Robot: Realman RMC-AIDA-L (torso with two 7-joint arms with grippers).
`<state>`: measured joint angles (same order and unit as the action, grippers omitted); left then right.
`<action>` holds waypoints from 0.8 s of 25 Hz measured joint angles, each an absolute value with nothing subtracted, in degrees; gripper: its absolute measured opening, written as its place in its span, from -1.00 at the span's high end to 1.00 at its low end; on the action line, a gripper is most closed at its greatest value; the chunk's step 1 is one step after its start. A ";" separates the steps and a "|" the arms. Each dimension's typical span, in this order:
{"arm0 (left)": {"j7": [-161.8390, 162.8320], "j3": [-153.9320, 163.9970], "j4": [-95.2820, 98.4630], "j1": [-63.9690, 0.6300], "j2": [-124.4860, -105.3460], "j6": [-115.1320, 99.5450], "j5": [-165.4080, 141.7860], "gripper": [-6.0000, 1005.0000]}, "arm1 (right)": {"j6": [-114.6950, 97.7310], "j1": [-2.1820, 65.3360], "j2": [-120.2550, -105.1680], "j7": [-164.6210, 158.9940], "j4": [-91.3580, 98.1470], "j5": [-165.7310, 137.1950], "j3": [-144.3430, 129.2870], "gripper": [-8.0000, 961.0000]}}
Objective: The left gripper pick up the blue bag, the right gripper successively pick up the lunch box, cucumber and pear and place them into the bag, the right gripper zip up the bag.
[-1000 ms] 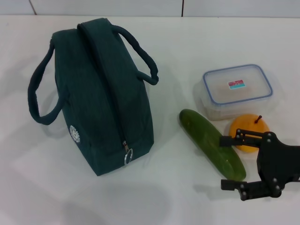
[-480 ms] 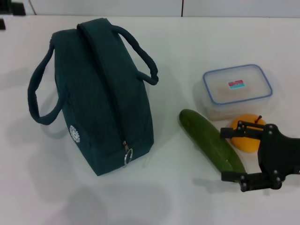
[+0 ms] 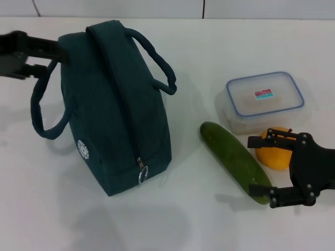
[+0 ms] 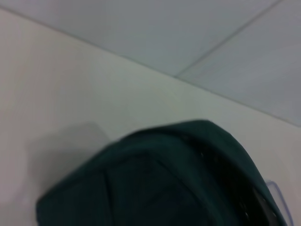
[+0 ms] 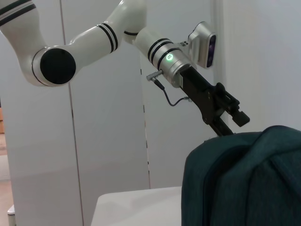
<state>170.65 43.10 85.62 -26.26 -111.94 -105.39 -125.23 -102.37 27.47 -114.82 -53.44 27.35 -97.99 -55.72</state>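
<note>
The blue bag [image 3: 115,104] stands unzipped on the white table, with its ring zipper pull [image 3: 143,174] at the near end. My left gripper [image 3: 52,58] comes in from the far left, open, with its fingers at the bag's left handle [image 3: 39,104] near the top corner. The right wrist view shows the left gripper [image 5: 229,117] just above the bag [image 5: 244,183]. The cucumber [image 3: 233,157] lies right of the bag. My right gripper [image 3: 260,165] hovers open over the cucumber's near end and the pear [image 3: 276,157]. Behind them sits the lunch box [image 3: 265,99].
The white table [image 3: 183,219] has bare room in front of the bag and between bag and cucumber. A grey wall runs along the far edge. The left wrist view shows the bag's top [image 4: 164,179], the table and the wall.
My left gripper has entered from the left and reached the bag's left handle. The right gripper has drifted a little farther from me, over the pear. Bag, cucumber, pear and lunch box stay put.
</note>
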 joint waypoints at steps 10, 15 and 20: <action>171.47 46.92 85.86 -26.99 -113.67 -105.47 -127.74 -0.50 | -101.96 27.27 -114.81 -53.49 27.33 -98.00 -55.72 -0.78; 171.54 49.01 85.88 -27.88 -114.10 -105.44 -132.61 -0.42 | -101.73 27.17 -114.94 -53.50 27.32 -97.66 -55.72 -0.78; 163.63 49.36 85.43 -28.43 -115.42 -105.03 -135.12 -0.33 | -101.68 26.96 -114.96 -53.52 27.31 -97.30 -55.72 -0.78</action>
